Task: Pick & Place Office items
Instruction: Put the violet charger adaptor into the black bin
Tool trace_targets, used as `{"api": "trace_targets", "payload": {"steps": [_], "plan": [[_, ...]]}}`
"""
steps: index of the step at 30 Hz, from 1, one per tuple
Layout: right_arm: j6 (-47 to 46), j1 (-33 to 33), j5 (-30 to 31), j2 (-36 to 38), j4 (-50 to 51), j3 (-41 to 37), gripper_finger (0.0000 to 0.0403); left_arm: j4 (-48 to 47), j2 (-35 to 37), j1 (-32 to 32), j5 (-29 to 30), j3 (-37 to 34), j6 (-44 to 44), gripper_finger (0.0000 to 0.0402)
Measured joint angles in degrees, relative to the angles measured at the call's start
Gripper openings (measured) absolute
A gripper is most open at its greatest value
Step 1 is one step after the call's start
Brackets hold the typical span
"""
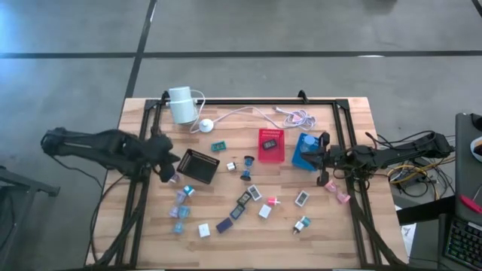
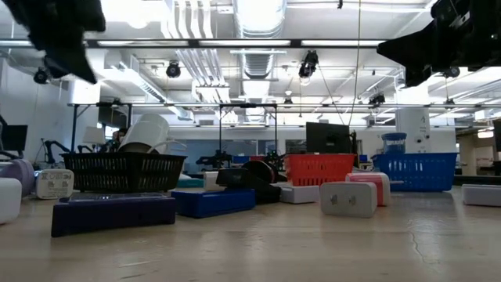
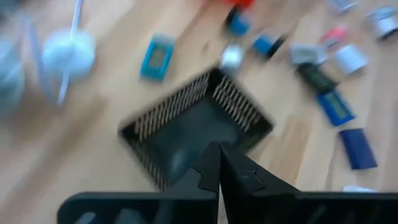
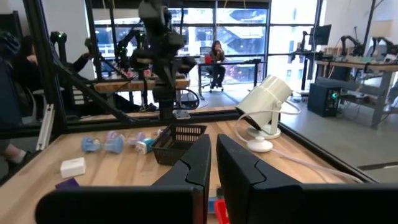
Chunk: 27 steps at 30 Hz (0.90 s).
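Office items lie scattered, axes variously angled.

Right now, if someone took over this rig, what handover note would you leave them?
Left end effector: shut, empty, above the table beside the black tray.
Right end effector: shut, empty, next to the blue tray.
Trays: the red tray holds one dark item; the black tray looks empty; the blue tray's contents cannot be made out.
Left to do: nearly all office items lie loose on the wooden table, mostly in front of the trays.
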<state>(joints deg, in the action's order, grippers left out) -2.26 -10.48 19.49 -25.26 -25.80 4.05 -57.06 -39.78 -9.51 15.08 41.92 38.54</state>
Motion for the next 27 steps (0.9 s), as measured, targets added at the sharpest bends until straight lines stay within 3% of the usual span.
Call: {"api": "trace_targets", "payload": {"steps": [4, 13, 20, 27], "plan": [[-0.4, 0.0, 0.0, 0.0, 0.0, 0.0, 0.0022, -2.5, -3.0, -3.0, -0.6, -3.2, 8.8, 0.003], [-0.2, 0.0, 0.0, 0.0, -0.3, 0.0, 0.0022, -2.5, -7.8, -5.0, -5.3, -7.9, 14.3, 0.0094], [1.0, 0.0, 0.0, 0.0, -0.7, 0.0, 0.0022, -2.5, -9.7, -5.0, -9.5, -9.6, 18.6, 0.021], [0.9, 0.0, 0.0, 0.0, -0.7, 0.0, 0.0022, -1.0, -12.0, -4.9, -9.6, -10.3, 20.5, 0.0333]]}}
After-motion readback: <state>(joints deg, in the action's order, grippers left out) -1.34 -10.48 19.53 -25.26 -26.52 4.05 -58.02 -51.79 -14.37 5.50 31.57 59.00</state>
